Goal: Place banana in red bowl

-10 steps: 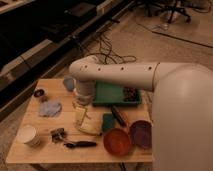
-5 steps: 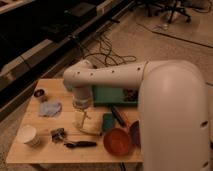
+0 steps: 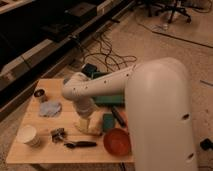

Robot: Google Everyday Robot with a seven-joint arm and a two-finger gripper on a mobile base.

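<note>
Wooden table [image 3: 45, 152] bears 1 banana [image 3: 93, 130], lying flat just left of the red bowl [image 3: 118, 142] and outside it. At the end of the white arm [image 3: 150, 100], the gripper [image 3: 84, 121] points down at the banana's left end, jaws spread wide; contact cannot be told.

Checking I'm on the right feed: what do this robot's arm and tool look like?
The arm is a chain of smooth, rounded off-white shells, thick at the near segment, slimmer at the forearm, with small dark holes dotted along it. No cables show on it. The tool, pale like the arm, sits at the wrist's end over the banana.
</note>
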